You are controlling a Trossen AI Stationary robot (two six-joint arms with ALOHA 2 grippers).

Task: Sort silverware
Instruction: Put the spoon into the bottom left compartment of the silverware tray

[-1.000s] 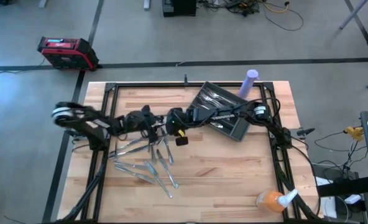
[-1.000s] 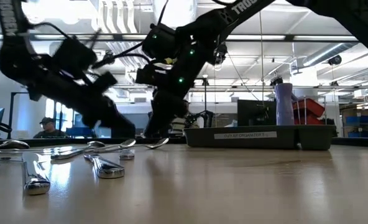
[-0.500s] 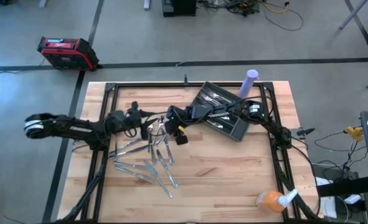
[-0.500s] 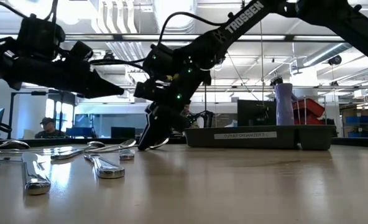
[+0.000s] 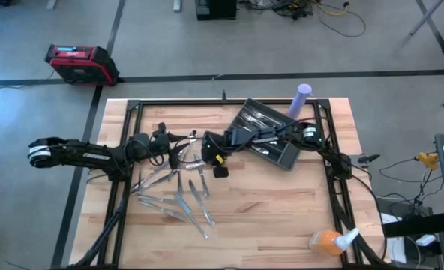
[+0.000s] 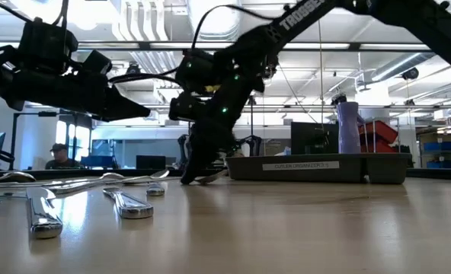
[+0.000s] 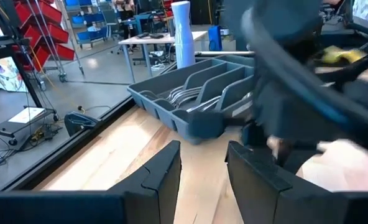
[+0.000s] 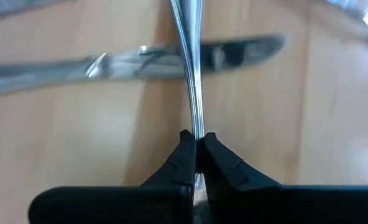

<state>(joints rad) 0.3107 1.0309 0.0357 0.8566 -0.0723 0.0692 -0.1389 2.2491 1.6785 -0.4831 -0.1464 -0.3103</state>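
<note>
Right gripper is being kept pinched on a utensil handle, now being dragged toward the tray. Left gripper is being held spread, barely moved.

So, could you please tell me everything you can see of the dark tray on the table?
The tray is a dark grey plastic organizer with long parallel compartments divided by thin walls. It lies flat toward the table's far right, turned at an angle to the edges. Several shiny pieces of silverware already lie in its compartments, handles along the slots. The right arm reaches across above it. A lavender bottle stands just past its far corner. A pale label, unreadable here, runs along its long side wall in the low view.
</note>
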